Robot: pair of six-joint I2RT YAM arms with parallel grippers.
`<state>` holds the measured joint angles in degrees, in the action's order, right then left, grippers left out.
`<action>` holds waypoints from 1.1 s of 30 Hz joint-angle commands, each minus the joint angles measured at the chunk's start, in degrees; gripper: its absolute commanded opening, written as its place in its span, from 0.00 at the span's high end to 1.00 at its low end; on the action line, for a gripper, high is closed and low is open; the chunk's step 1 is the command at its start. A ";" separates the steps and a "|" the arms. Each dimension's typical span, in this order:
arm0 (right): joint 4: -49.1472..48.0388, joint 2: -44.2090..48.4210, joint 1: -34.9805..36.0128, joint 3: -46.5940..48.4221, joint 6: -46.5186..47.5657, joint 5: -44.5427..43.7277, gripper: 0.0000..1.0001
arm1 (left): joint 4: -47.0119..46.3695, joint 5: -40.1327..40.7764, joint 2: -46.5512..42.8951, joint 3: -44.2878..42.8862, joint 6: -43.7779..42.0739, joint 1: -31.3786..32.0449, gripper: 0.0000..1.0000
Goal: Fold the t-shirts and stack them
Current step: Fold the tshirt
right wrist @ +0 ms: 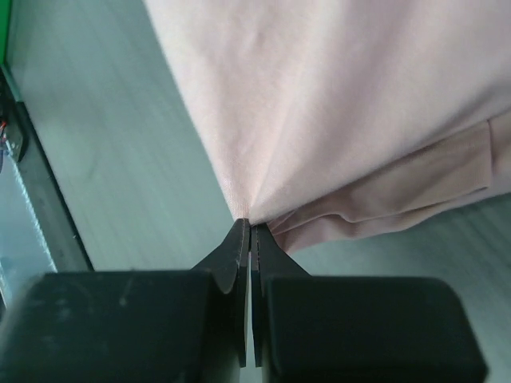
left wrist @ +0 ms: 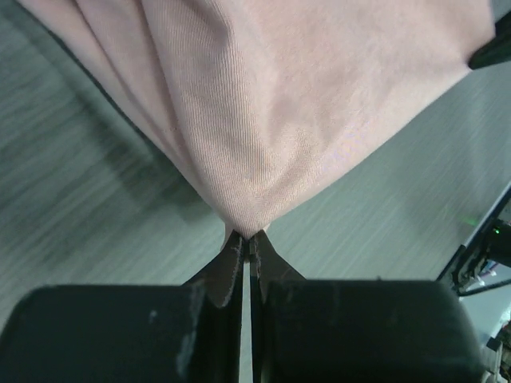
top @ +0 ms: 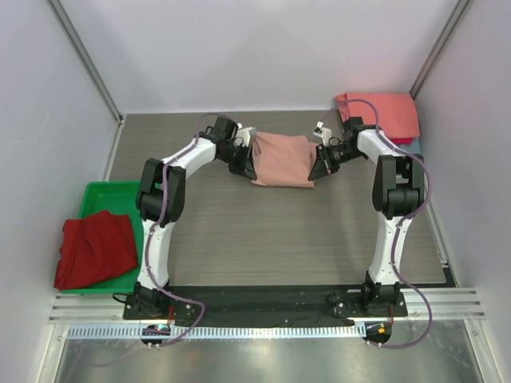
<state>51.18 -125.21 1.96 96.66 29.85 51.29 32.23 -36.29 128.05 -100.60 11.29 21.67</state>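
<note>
Spanning left-to-right: pink t-shirt (top: 281,159), one; left jaws and right jaws each pinching an opposite end, equally near.

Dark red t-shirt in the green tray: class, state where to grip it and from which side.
Probably pinch a raised fold of the dark red t-shirt from above: it lies crumpled, and the green tray has walls that hinder sideways approaches.

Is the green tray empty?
No, a dark red t-shirt lies crumpled in the green tray.
</note>
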 commanded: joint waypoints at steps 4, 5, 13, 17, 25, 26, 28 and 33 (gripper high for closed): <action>1.38 12.09 1.73 -9.37 3.64 2.68 0.95 | 3.54 -2.64 -8.60 6.18 -1.44 -0.31 1.00; 1.47 12.70 1.91 -10.60 3.64 2.85 0.94 | 3.63 -2.82 -9.13 7.25 -1.45 -0.31 1.00; 17.18 12.45 2.88 -8.00 12.77 1.71 0.68 | 6.35 -3.87 -14.84 10.34 -1.01 -1.28 0.50; 18.70 10.26 -0.80 -0.09 11.38 2.24 0.65 | 4.43 -1.77 -13.80 4.37 0.49 -4.52 0.44; 13.69 -0.99 -2.75 19.60 6.72 -2.15 0.63 | 2.15 4.12 -1.85 -12.42 -4.78 -5.41 0.45; 13.34 -2.31 -2.75 21.36 5.76 -2.50 0.63 | 1.44 4.47 -0.71 -13.21 -5.05 -5.50 0.45; 11.67 -6.35 -2.75 25.76 4.88 -3.38 0.63 | -0.75 4.74 2.27 -15.50 -4.96 -5.41 0.48; 5.44 -12.25 -2.75 32.26 -0.12 -6.20 0.59 | -1.82 7.54 7.21 -22.43 -6.71 -5.50 0.49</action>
<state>61.65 -135.85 -1.13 124.09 33.95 47.22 32.40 -31.24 133.71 -118.63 6.94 16.10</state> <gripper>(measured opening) 0.398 0.515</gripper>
